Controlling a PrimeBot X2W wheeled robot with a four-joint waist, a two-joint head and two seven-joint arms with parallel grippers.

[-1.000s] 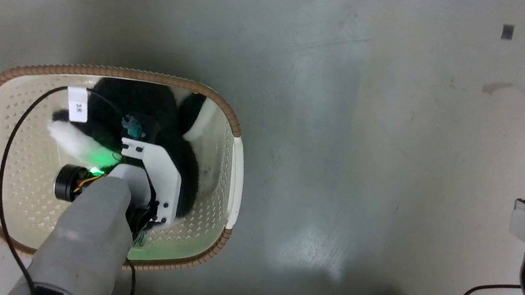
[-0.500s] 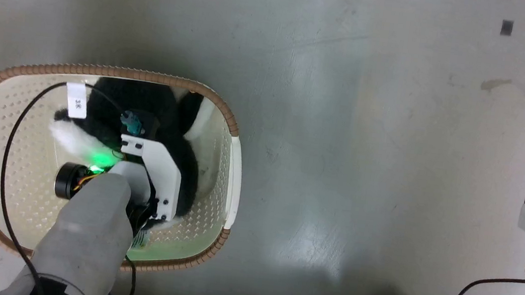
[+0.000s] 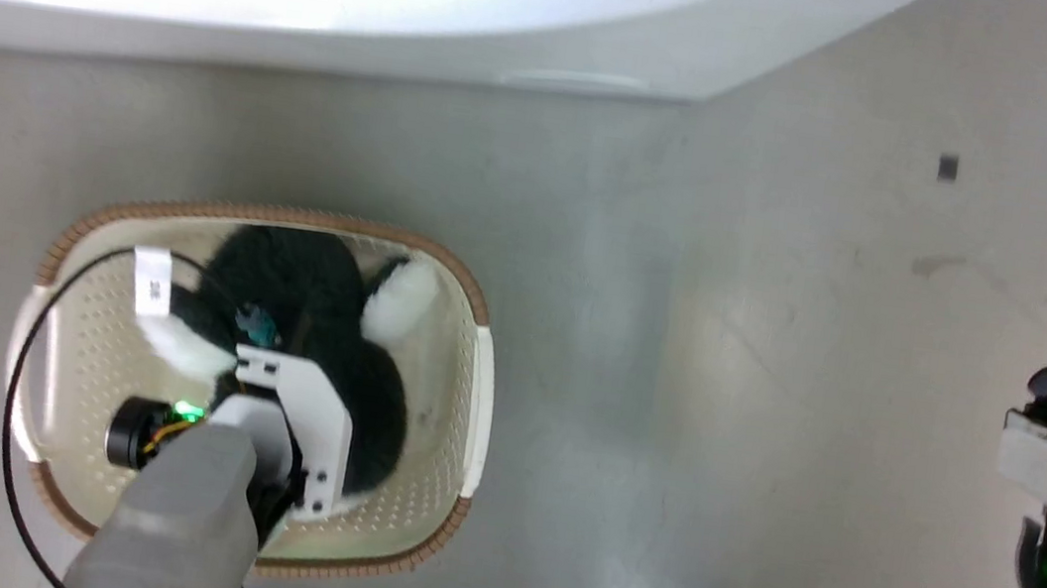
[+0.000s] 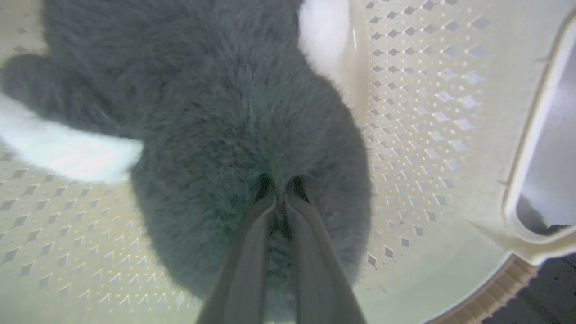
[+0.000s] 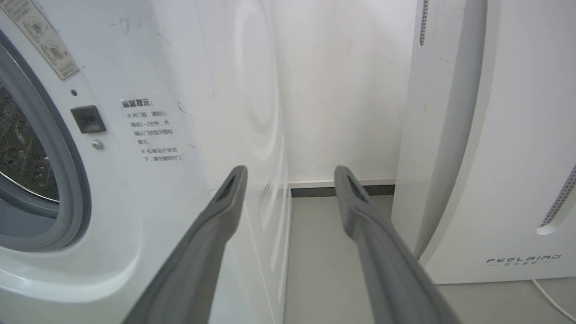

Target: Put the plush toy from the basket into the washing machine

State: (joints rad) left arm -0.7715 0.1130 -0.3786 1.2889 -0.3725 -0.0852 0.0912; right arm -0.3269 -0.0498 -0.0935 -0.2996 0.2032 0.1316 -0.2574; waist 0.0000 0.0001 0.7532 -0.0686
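Basket floor (image 4: 58, 234), plush toy (image 4: 234, 112) between left jaws

Fluffy, matt black pile all over the plush toy (image 4: 234, 112), with white fuzz at 1 and 9 o'clock in the left wrist view. Looks like smooth cream plastic on the basket (image 3: 81, 360), perforated and faintly shiny, with a ribbed brown woven-look rim (image 3: 273, 215). Glossy white front on the washing machine (image 5: 148, 67), matt grey rubber for its door seal (image 5: 74, 189), shiny perforated metal in the drum (image 5: 20, 148) at 9 o'clock of the right wrist view. Matt dark grey fingers on the right gripper (image 5: 290, 173). Smooth, dully reflective grey floor (image 3: 676, 353).
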